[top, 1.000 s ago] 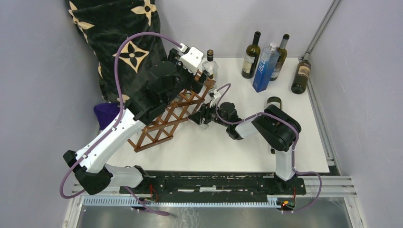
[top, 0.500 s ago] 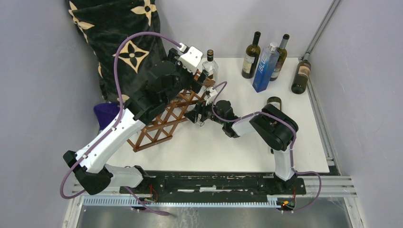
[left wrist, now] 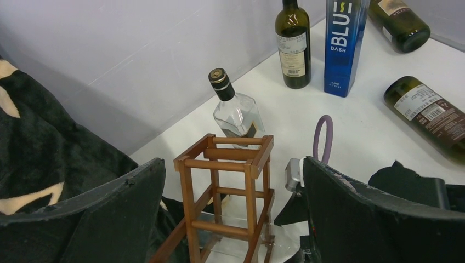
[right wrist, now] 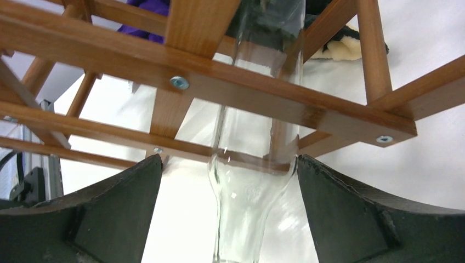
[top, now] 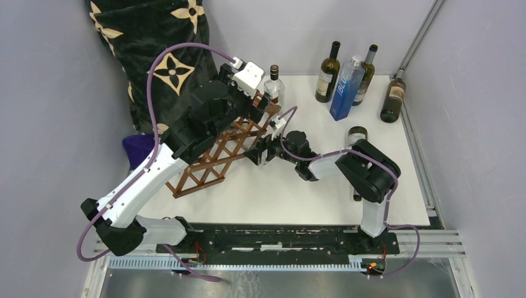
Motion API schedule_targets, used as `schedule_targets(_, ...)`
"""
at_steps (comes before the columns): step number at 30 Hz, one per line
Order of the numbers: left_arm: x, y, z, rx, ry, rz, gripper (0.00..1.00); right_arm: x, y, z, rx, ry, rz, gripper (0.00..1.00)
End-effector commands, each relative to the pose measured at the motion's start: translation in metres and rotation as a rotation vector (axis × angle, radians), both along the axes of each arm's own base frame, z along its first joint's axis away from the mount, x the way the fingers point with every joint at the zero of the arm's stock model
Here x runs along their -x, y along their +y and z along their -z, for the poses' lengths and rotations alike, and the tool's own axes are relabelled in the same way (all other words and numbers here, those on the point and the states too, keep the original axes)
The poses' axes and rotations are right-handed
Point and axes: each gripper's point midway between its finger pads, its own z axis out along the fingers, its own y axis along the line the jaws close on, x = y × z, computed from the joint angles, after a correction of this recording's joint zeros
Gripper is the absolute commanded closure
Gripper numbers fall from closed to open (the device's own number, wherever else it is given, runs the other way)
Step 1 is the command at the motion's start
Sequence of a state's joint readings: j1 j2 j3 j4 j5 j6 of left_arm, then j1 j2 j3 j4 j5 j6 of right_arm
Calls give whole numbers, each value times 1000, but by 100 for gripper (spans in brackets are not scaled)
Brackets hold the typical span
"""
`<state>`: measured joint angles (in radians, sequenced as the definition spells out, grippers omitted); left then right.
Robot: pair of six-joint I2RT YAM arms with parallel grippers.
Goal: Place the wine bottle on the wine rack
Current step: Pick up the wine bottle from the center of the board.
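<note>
- Where the rack (top: 211, 162) slants along the bench's left side, the bottle (right wrist: 252, 164) lies through a cell near its far end, neck outward.
- Right gripper (right wrist: 227, 159): fingers apart, flanking the bottle's shoulder.
- Left gripper (left wrist: 233, 164): fingers apart, held above and short of the rack's raised far end.

Showing reddish-brown wood on the wine rack (top: 214, 162), with small silver screw heads. Showing clear, colourless glass on the wine bottle (right wrist: 249, 208) among the bars. Showing plain white on the surface (top: 298, 192). Showing black with cream flower motifs on the cloth (top: 155, 49) at upper left. Showing dark green with a pale label on a standing bottle (left wrist: 293, 49), and bright blue with white lettering on its neighbour (left wrist: 342, 49).
</note>
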<state>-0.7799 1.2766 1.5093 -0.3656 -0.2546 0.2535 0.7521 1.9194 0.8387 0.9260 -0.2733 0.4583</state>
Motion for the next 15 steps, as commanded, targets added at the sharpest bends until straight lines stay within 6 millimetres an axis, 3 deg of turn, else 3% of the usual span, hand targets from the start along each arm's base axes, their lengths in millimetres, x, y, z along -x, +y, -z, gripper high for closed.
schedule_targets(1, 11, 3, -27, 123, -43, 21, 0, 13, -10, -32, 16, -126, -77, 2)
schedule_targets(8, 15, -7, -27, 199, -17, 57, 0, 34, -37, -38, 138, -242, -181, 2)
schedule_targets(15, 21, -18, -23, 317, 34, 98, 0, 47, -75, -60, 296, -389, -306, 2)
